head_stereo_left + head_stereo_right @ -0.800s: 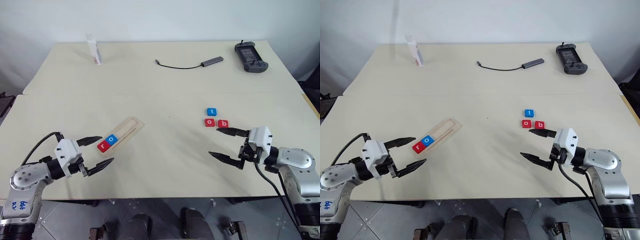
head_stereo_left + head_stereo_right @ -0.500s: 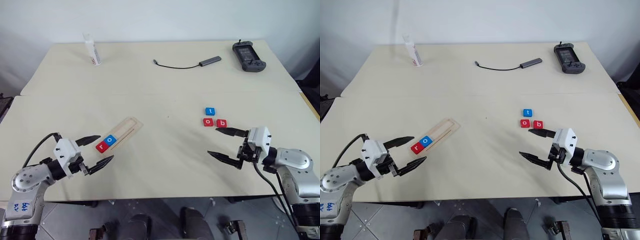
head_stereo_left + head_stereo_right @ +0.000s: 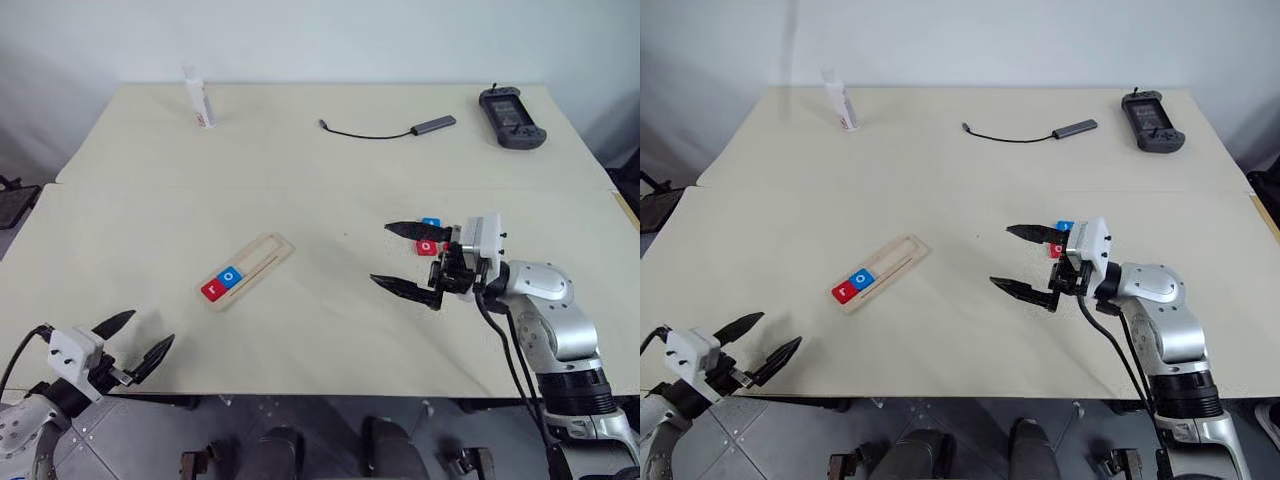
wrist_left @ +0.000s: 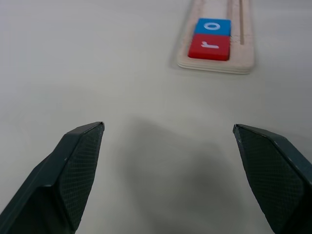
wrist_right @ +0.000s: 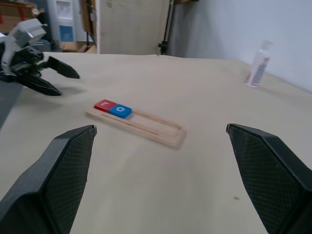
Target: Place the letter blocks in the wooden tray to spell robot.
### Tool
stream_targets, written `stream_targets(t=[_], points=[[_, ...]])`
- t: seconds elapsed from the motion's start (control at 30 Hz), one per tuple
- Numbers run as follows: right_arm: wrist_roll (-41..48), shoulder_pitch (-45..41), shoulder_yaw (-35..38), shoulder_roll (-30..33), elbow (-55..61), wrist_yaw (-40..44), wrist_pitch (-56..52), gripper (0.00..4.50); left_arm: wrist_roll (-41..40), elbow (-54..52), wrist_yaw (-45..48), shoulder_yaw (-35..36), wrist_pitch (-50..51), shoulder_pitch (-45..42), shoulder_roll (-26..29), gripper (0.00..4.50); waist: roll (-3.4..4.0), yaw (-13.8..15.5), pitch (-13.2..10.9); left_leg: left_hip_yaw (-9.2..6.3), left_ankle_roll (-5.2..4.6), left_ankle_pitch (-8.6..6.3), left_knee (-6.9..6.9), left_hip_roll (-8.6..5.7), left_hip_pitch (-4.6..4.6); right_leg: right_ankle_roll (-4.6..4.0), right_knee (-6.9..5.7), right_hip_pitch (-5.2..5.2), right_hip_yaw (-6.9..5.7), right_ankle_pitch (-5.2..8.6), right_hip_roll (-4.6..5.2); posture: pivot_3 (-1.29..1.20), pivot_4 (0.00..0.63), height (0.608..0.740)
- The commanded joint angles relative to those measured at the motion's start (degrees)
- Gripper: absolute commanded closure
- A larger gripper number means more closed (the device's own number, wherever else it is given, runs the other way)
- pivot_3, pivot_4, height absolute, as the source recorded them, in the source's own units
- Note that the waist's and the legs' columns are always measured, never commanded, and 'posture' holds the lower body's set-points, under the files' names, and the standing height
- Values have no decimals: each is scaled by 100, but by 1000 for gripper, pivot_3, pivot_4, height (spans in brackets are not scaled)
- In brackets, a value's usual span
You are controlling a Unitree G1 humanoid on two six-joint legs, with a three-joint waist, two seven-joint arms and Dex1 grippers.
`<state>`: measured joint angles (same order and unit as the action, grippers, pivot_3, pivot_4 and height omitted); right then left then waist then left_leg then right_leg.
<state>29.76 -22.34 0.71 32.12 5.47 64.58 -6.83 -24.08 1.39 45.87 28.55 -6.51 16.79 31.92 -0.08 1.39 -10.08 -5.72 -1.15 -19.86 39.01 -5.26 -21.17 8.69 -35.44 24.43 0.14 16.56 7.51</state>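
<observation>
Lying aslant on the table (image 3: 120, 215), nearer its left edge than its right, the tray (image 3: 246, 272) holds two blocks touching at its near end: a red r (image 3: 213, 289) outermost and a blue o (image 3: 231, 275) next to it; the rest of the groove is bare. Right of the middle, the right gripper (image 3: 398, 258) hangs above the tabletop with its fingers spread wide and nothing between them. Just behind it sit a blue block (image 3: 431, 222) and a red block (image 3: 428, 246), partly hidden by the fingers. The left gripper (image 3: 135, 341) is at the near left corner, above the tabletop near the front edge, fingers wide apart and empty. Along the far edge stand a white bottle (image 3: 200, 98), a dark cable (image 3: 390, 130) and a black controller (image 3: 512, 104).
</observation>
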Motion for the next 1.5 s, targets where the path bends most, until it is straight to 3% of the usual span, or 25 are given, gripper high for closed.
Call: stream_targets(t=[0.03,0.4,0.67,1.13,1.3,1.5], points=[[122,-14,85,33,233,29,-64,28,-181,-330,-64,-87,124,-161,-48,0,0,-3,0,1,0,0,0,0,0,0,0,1,0,0,-1,0,150,740],[133,249,261,150,552,-128,-222,28,-98,-690,-242,-1136,1789,-1655,341,0,-1,-72,1,3,2,0,-3,2,0,0,-15,5,1,0,-5,0,150,740],[106,485,366,162,818,-350,-239,28,283,-262,-140,-1452,2030,-1885,698,0,-1,-151,1,2,4,0,-13,7,-1,0,-16,10,1,0,-11,0,150,740],[91,500,332,138,834,-504,-162,28,810,557,166,-1871,1870,-2053,843,0,9,-118,7,2,3,0,-4,0,6,0,-9,4,2,0,-4,0,150,740],[209,613,325,281,843,-285,-304,0,802,797,257,-1845,1488,-1967,794,1100,24,-127,16,2,4,0,-4,1,10,0,-11,2,4,0,-4,0,150,740],[316,787,388,482,955,-76,-438,0,585,560,542,-1860,998,-2093,616,1108,27,-127,18,2,4,0,-4,2,9,0,-10,3,4,0,-4,0,150,740]])
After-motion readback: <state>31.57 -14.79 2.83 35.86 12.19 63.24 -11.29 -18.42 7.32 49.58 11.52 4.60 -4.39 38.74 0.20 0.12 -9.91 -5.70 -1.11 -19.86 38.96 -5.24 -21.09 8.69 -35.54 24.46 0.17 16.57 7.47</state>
